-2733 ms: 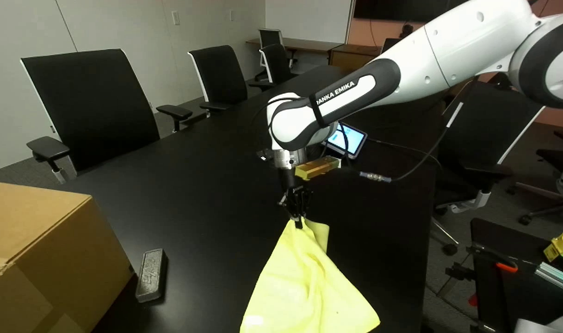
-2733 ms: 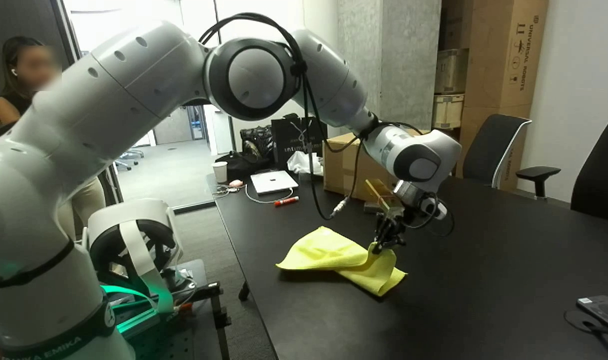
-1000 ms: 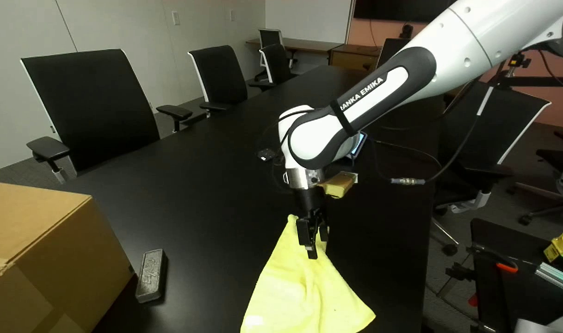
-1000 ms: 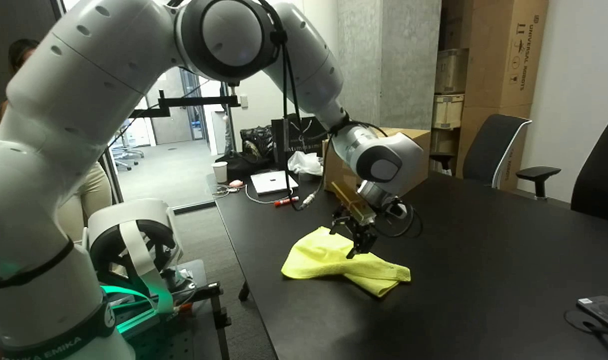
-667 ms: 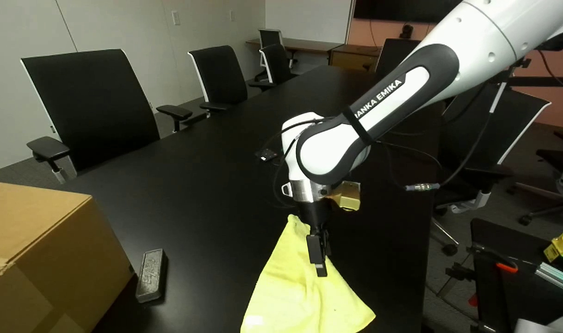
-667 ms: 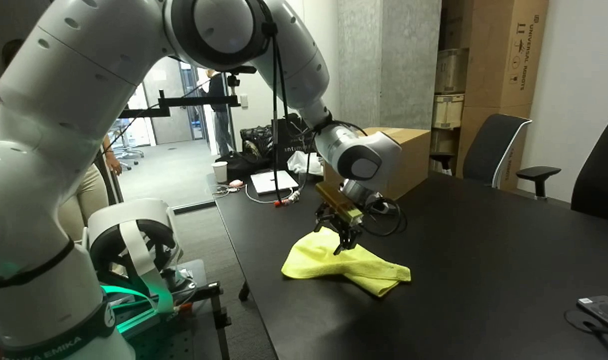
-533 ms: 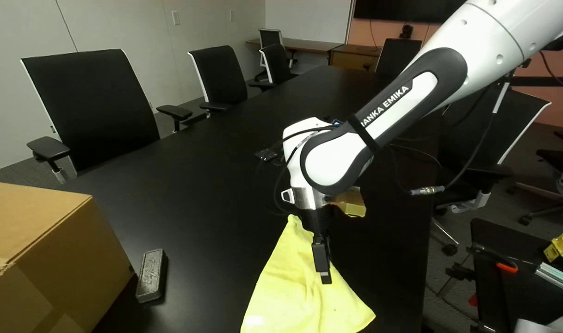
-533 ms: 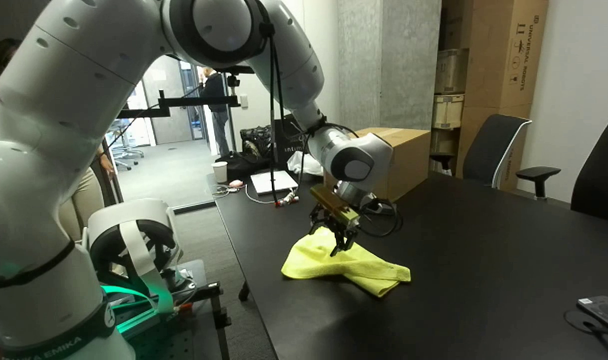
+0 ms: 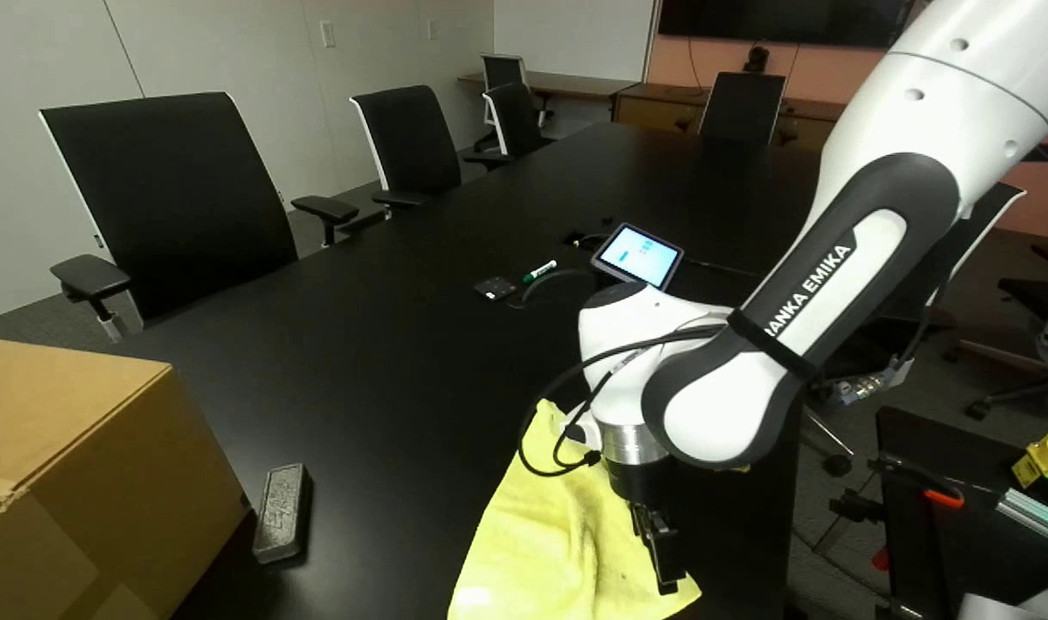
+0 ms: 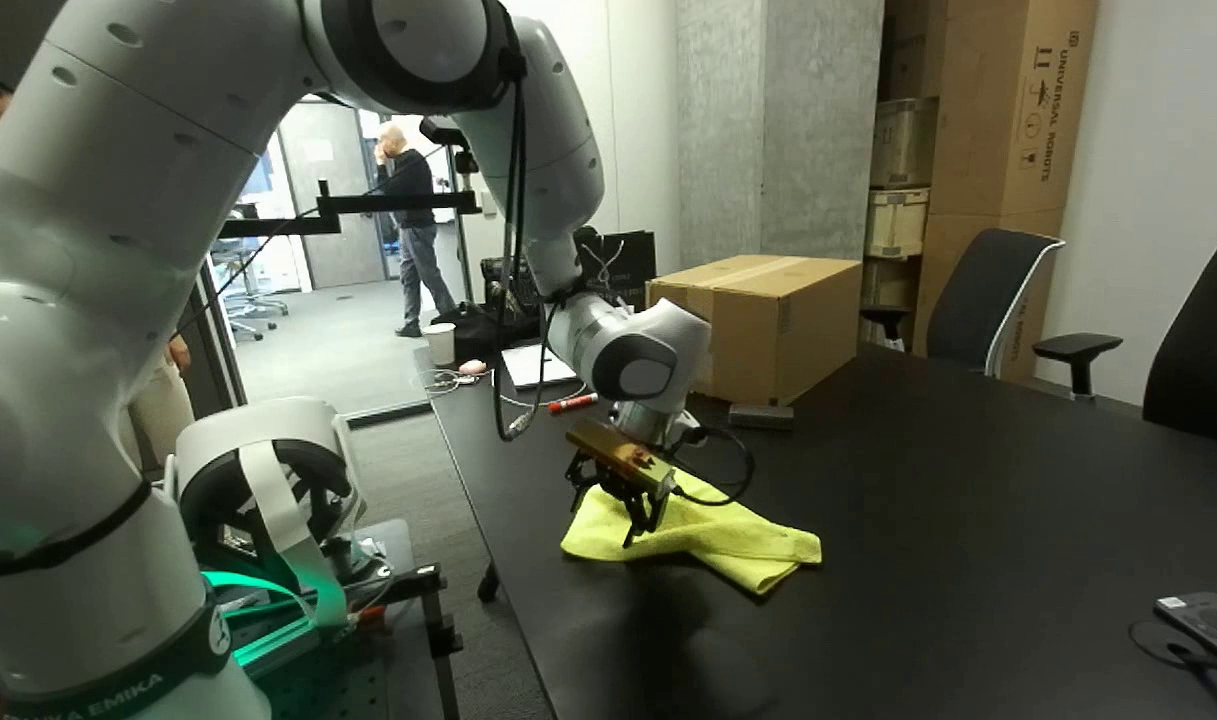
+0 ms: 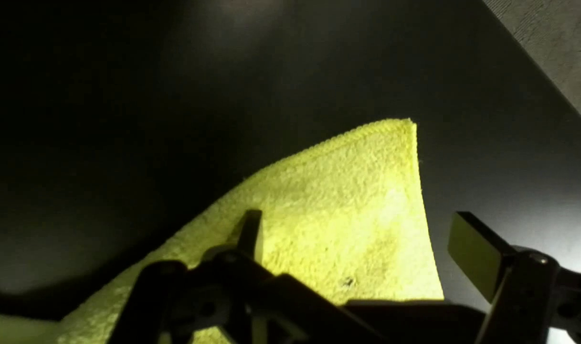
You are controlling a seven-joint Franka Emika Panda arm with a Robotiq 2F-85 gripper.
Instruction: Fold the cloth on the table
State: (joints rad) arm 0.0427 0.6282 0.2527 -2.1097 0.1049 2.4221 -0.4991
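The yellow cloth [image 10: 738, 540] is laid, with wrinkles in it, on the black table [image 10: 968, 520]. The gripper [image 11: 360, 237] is held over one end of it, with its fingers [image 11: 476, 258] spread wide; in the wrist view, part of the cloth is seen between them. Whether the cloth is touched cannot be told.

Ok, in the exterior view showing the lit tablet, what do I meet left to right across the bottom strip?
Cardboard box, black block, yellow cloth, dark stand; the jaws overlap the cloth, so I left them out.
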